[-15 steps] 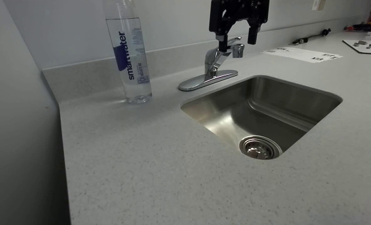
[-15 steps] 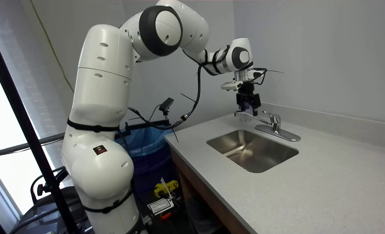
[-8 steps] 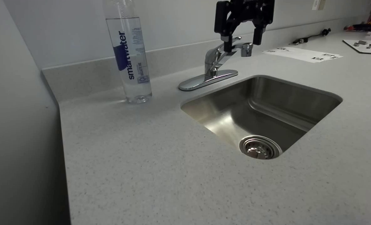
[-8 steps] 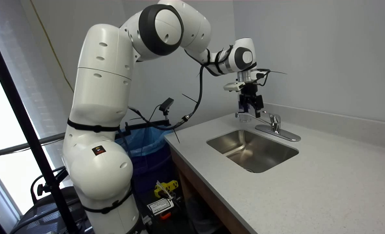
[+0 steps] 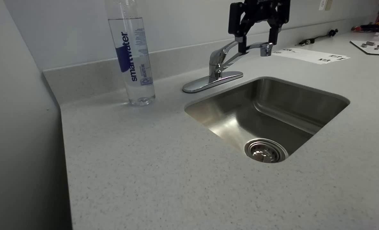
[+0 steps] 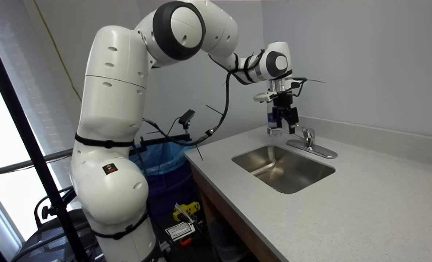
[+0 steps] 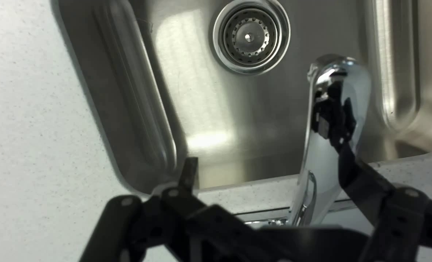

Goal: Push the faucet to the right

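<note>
Overall, the largest component is the white speckled worktop [image 5: 138, 179], fitted with a low backsplash [image 5: 93, 83] along its rear edge. The Franka Emika Panda arm [image 6: 110, 116] stands outside the front edge and extends over the worktop toward the rear edge. A blue-lined waste bin [image 6: 167, 191] is located just beside the front corner, below worktop level. The stainless-steel sink [image 5: 288, 95] is recessed between the front and rear edges. A printed white sheet [image 5: 311, 57] lies farther from the end edge than the sink. The clear, blue-labelled smartwater bottle [image 5: 132, 64] stands upright near the corner of the rear and end edges.

The chrome single-lever faucet [image 5: 217, 60] is positioned between the sink and the rear edge, its oval base plate [image 5: 197, 85] aligned with that edge. The long spout [image 7: 321, 160] is directed away from the rear edge; in the wrist view, its tip appears over the sink. The Robotiq gripper [image 5: 258, 44] points downward at the spout, with its fingers [image 5: 242, 46] spaced apart. The spout passes between them, offset toward one finger; that finger overlaps it in the wrist view, and contact cannot be confirmed. The drain strainer [image 7: 250, 38] is seated in the sink floor.
</note>
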Controlling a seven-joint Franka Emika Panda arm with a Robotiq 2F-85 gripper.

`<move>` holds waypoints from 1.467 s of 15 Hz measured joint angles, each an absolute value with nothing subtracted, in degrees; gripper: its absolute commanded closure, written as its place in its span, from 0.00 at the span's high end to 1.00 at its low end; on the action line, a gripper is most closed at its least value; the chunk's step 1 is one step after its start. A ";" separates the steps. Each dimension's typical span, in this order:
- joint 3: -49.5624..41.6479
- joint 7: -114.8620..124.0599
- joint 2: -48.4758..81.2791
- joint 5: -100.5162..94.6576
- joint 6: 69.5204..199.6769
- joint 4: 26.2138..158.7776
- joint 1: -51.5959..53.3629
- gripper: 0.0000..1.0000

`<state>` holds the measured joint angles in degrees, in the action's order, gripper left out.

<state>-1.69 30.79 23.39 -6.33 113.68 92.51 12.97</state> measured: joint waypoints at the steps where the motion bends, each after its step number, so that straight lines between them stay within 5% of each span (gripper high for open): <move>1: -1.88 30.90 23.22 -6.33 113.38 92.73 12.75 1.00; 22: -4.44 38.12 22.72 -6.53 112.27 92.52 8.86 1.00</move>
